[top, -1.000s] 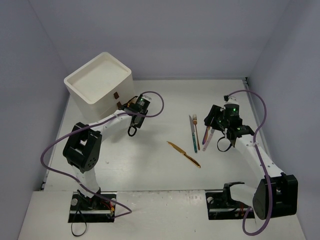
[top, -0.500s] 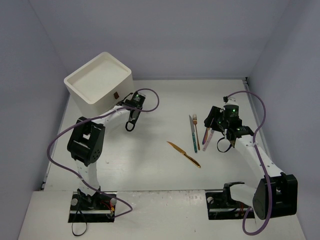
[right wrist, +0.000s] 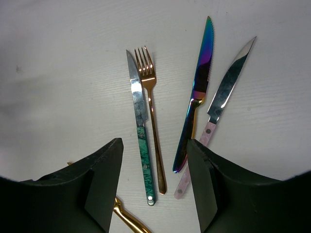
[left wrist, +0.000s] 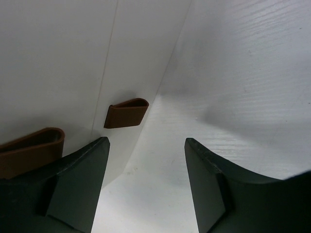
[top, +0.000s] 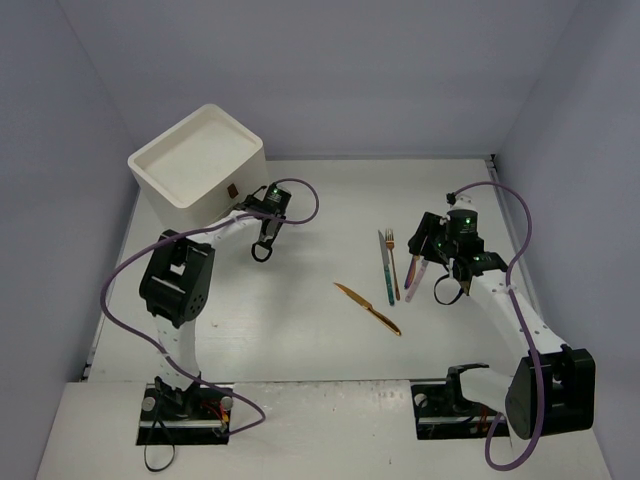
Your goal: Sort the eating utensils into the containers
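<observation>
The left gripper (left wrist: 146, 182) hovers low by the front of the white cabinet (top: 195, 170), jaws wide apart and holding nothing; beyond its fingers, two brown drawer handles show, one (left wrist: 126, 113) just ahead, another (left wrist: 29, 151) at the left edge. The right gripper (right wrist: 154, 187) hangs over the loose cutlery, jaws about half apart and empty; below it on the table (top: 300, 340) lie a teal-handled knife (right wrist: 141, 141) touching a copper fork (right wrist: 153, 131), an iridescent knife (right wrist: 197, 102) and a pink-handled knife (right wrist: 218, 107) (handles crossing); a gold knife (top: 367, 307) lies apart, nearer the bases.
</observation>
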`<state>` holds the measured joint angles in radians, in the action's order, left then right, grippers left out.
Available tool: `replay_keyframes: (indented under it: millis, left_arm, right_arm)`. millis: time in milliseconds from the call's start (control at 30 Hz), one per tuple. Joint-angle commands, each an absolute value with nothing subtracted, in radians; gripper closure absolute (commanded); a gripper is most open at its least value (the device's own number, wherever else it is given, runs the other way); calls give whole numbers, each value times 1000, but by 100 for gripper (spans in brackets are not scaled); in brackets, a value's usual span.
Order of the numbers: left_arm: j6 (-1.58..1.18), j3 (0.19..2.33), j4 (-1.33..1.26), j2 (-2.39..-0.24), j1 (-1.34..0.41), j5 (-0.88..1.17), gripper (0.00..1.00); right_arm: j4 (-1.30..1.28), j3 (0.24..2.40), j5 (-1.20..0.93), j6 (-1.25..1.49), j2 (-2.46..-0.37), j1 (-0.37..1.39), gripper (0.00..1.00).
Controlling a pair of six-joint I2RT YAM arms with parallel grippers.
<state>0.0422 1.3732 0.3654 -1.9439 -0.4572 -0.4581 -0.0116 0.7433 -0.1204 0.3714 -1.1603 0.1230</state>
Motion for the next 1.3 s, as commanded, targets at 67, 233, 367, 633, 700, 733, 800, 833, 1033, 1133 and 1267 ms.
replay_keyframes:
  millis: [67, 233, 367, 633, 700, 733, 800, 833, 1033, 1133, 1267]
  left_arm:
    - [85, 1426, 330, -1932, -436, -545, 37]
    - [82, 1421, 341, -1888, -461, -538, 36]
    - [110, 1424, 354, -1804, -544, -589, 37]
    - [357, 1508, 311, -1767, -637, -849, 42]
    - [451, 1512, 254, -1782, -635, -918, 42]
    - [484, 1512, 231, -1787, -635, -948, 43]
    - [559, 1511, 174, -1799, -632, -962, 47]
    - [606, 1512, 137, -1805, -631, -970, 51]
    - [750, 1520, 9, -1834, -609, -1012, 54]
    - [804, 1517, -50, -1839, -603, -1019, 54]
    - [816, 1502, -76, -1848, -601, -1029, 54]
  right_arm:
    - [28, 744, -117, 362, -1146, 117, 47]
    - [28, 742, -120, 362, -1141, 116, 47]
    - [28, 744, -122, 363, -1131, 117, 47]
    - [28, 732, -143, 365, -1113, 117, 47]
    - [28, 729, -145, 365, -1108, 116, 47]
    - [28, 729, -146, 365, -1106, 115, 47]
    - [27, 728, -155, 365, -1104, 116, 47]
    - [26, 727, -161, 365, -1102, 117, 47]
    - [26, 707, -180, 366, -1082, 115, 47]
    - [26, 701, -183, 367, -1078, 115, 47]
    - [26, 698, -183, 365, -1077, 115, 47]
